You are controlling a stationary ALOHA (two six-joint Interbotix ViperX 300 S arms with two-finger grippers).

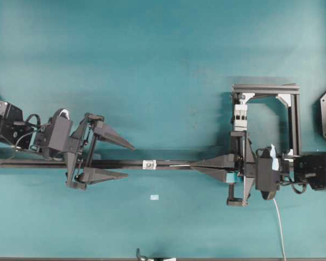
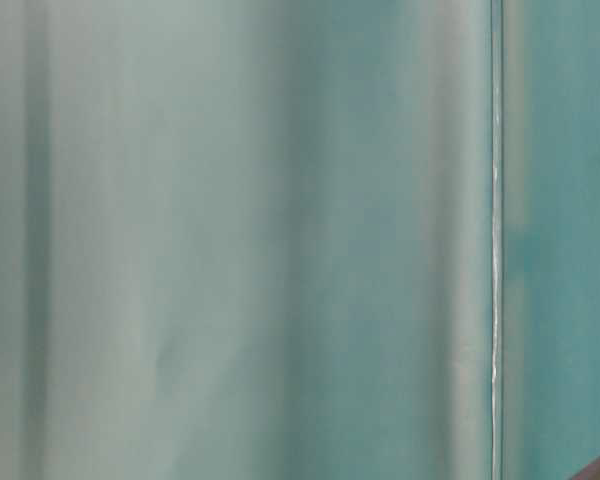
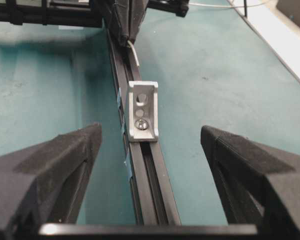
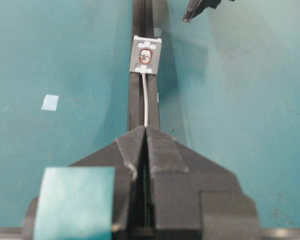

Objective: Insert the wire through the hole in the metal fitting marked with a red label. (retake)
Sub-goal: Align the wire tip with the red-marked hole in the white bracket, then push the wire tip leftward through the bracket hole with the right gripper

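- Silvery metal fitting (image 4: 146, 56), red-ringed hole (image 4: 146, 57), sits on black rail (image 4: 140, 107).
- Pale wire (image 4: 145, 102): held in closed right pincer (image 4: 144, 131), tip short of fitting.
- Left pincer (image 3: 150, 150): open, straddling rail.
- Teal worktop (image 1: 163, 65).

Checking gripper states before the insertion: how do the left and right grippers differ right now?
The left gripper stands open, fingers either side of the black rail; the right gripper is shut. The left gripper holds nothing; the right gripper pinches the wire, whose tip stops short of the metal fitting. Both point along the rail toward the fitting, from opposite sides.
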